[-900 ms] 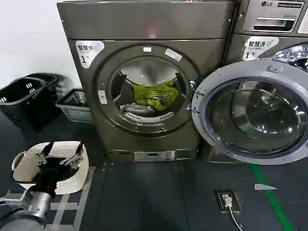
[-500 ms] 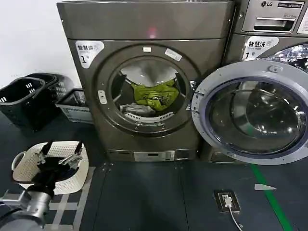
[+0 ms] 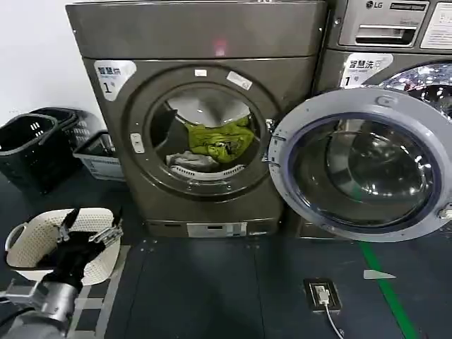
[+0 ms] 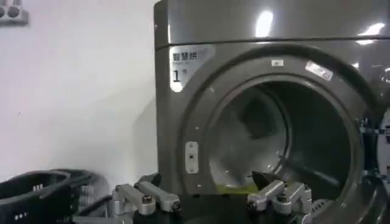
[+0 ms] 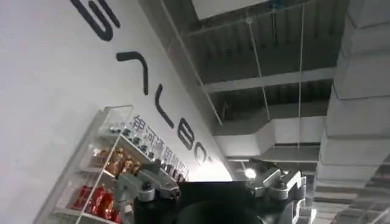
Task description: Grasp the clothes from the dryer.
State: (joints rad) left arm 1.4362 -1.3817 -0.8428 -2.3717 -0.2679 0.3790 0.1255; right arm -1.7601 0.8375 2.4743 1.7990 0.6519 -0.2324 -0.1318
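The dryer (image 3: 198, 35) stands ahead with its round door (image 3: 357, 102) swung open to the right. Inside the drum lie the clothes (image 3: 215, 141), a yellow-green piece on top of white and pale grey ones. My left gripper (image 3: 92, 224) hovers low at the front left, open and empty, well short of the porthole. In the left wrist view, the left gripper (image 4: 210, 195) faces the dryer (image 4: 244, 24), and a sliver of the yellow-green clothes (image 4: 241, 186) shows between its fingers. My right gripper (image 5: 210, 185) is open, pointing up at a wall and ceiling.
A white woven basket (image 3: 28, 244) sits on the floor under my left gripper. Black baskets (image 3: 32, 148) and a grey one (image 3: 95, 159) stand left of the dryer. The LG machine (image 3: 395, 28) is behind the open door. A floor socket (image 3: 321, 295) and green line (image 3: 385, 289) lie front right.
The dryer, door and baskets have slid left in the head view. My left gripper keeps its place in the picture and stays open.
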